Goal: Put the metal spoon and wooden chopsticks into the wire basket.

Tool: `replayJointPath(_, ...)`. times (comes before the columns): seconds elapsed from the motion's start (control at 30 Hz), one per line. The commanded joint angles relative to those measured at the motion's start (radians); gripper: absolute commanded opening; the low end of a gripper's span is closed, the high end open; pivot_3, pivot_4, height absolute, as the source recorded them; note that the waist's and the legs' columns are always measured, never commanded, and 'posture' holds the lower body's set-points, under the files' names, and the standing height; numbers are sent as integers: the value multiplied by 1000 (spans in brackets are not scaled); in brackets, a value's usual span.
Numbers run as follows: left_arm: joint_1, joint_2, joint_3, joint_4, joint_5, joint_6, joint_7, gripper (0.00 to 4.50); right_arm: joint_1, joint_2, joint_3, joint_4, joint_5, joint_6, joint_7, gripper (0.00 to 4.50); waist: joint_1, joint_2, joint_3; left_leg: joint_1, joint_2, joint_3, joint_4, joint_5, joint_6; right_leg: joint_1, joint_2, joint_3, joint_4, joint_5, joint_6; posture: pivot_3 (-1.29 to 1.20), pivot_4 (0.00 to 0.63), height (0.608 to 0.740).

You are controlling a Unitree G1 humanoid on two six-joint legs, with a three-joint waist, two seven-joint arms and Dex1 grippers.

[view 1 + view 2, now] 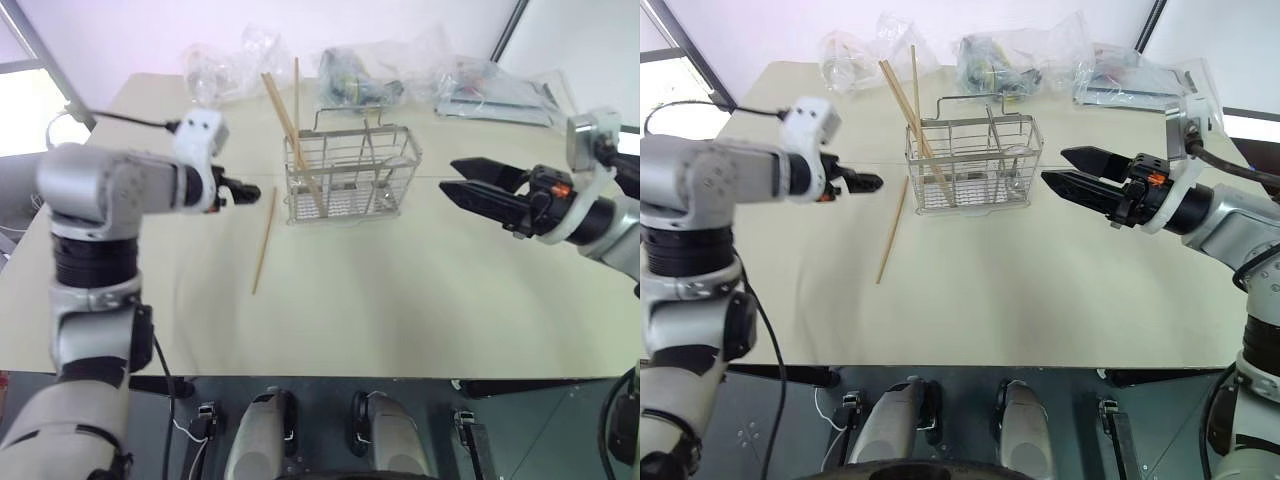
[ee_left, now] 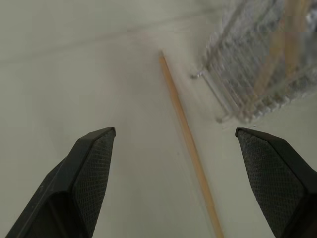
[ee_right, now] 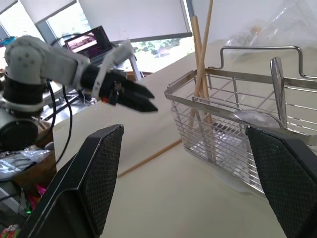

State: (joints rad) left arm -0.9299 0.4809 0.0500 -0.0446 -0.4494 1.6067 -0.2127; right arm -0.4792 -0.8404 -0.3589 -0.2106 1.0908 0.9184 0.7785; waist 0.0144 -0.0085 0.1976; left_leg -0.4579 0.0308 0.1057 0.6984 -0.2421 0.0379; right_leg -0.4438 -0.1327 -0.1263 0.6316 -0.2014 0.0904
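Two light-brown wooden chopsticks stood in silver wire-grid basket w/ shiny metal spoon, third chopstick left on counter, L tool & R tool both held spread, nothing gripped.

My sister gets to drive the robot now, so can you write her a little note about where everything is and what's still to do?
Left gripper: fingers open, empty, hovering above the table beside the basket, near the loose chopstick.
Right gripper: fingers open, empty, held on the basket's other side.
Wire basket: upright on the table.
Done: three wooden chopsticks stand in the basket's end nearest the left gripper; the metal spoon stands in its other end.
Left: one chopstick lies flat on the table beside the basket. Pick it up and drop it in.
Clear plastic bags behind the basket are not part of the job.
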Motion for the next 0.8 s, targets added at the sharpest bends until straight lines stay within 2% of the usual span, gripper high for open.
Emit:
replayJointPath(0.03,-15,-50,25,18,56,8,53,4074,2,1,-36,-34,13,-9,-17,4055,1,0,0,0,0,0,0,0,0,0,0,0,0,0,0,0,150,704)
replayJointPath(0.2,-52,-132,22,189,119,-88,84,4074,41,8,-72,-62,32,-5,-54,4055,2,0,0,0,0,0,0,0,0,0,0,0,0,0,0,0,150,704)
replayJointPath(0.53,-165,-184,-92,601,214,-346,-6,4074,138,18,-123,-146,69,-13,-98,4055,16,0,-1,0,0,0,0,-3,5,0,-1,0,0,0,0,0,150,704)
replayJointPath(0.63,-199,-196,-74,683,229,-394,-20,3217,156,-9,-132,-160,66,-12,-71,4055,28,1,-1,0,0,0,0,-3,5,0,-1,0,0,0,0,0,150,704)
replayJointPath(0.77,-227,-202,-63,731,240,-414,-36,1180,161,-24,-136,-157,69,-15,-64,4055,29,1,-1,0,0,0,0,-3,5,0,-1,0,-1,0,0,0,150,704)
replayJointPath(0.8,-230,-203,-60,738,242,-416,-37,798,163,-27,-136,-157,66,-16,-61,4055,29,1,-1,0,0,0,0,-3,6,0,-1,0,-1,0,0,0,150,704)
